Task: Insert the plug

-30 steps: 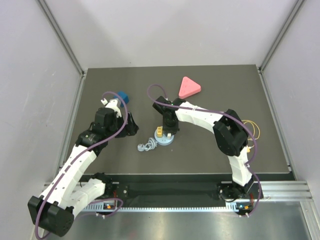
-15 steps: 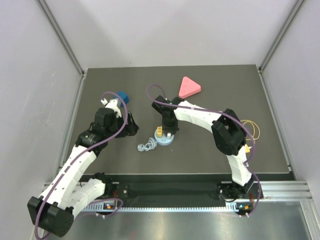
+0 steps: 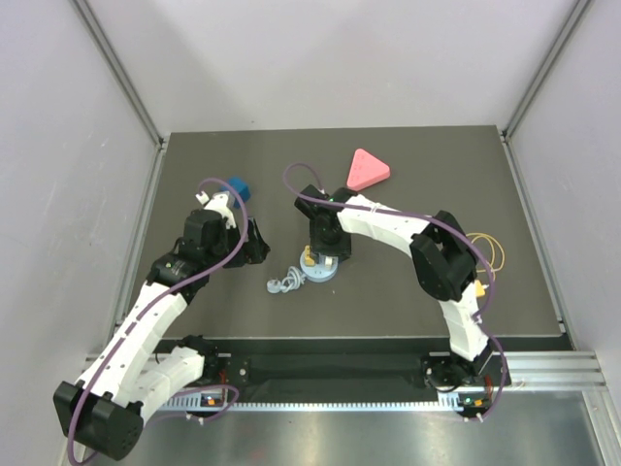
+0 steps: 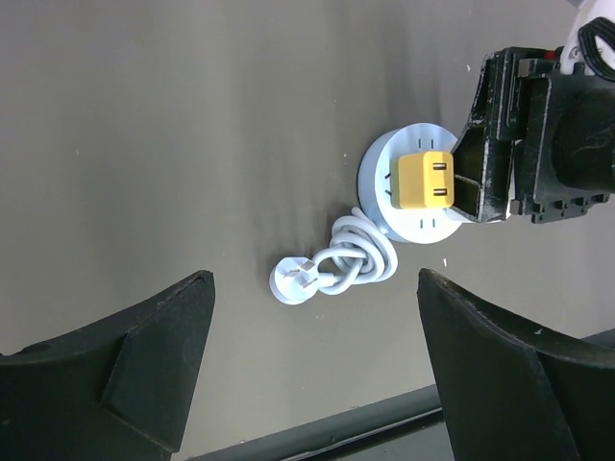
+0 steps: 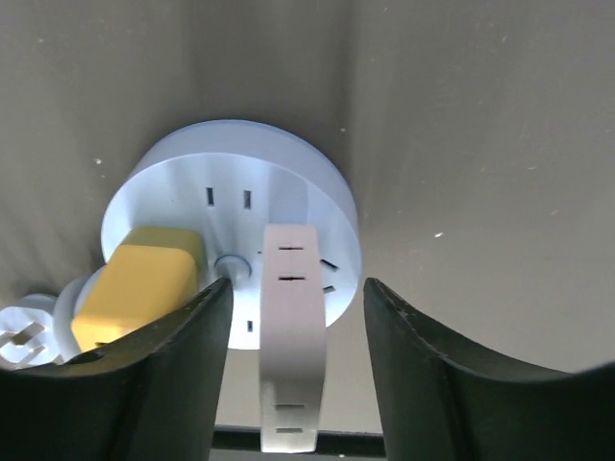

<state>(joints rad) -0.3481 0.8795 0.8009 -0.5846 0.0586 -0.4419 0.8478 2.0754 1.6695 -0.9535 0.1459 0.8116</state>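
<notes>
A round pale-blue socket (image 3: 320, 273) lies on the dark table at centre. A yellow plug (image 3: 308, 256) sits on its face, with two slots on top in the left wrist view (image 4: 426, 181). My right gripper (image 3: 326, 250) hovers right over the socket (image 5: 240, 182), open, with its left finger next to the yellow plug (image 5: 144, 283). A white slotted strip (image 5: 293, 317) shows between the jaws, touching neither. My left gripper (image 3: 254, 243) is open and empty to the left of the socket (image 4: 380, 173).
A coiled white cord with its own plug (image 3: 284, 284) lies just left of the socket, also in the left wrist view (image 4: 332, 269). A pink triangle (image 3: 366, 169) and a blue object (image 3: 238, 186) lie at the back. A yellow loop (image 3: 490, 250) lies at the right.
My right gripper has stayed in place over the socket. The left arm, the yellow plug and the cord have not moved.
</notes>
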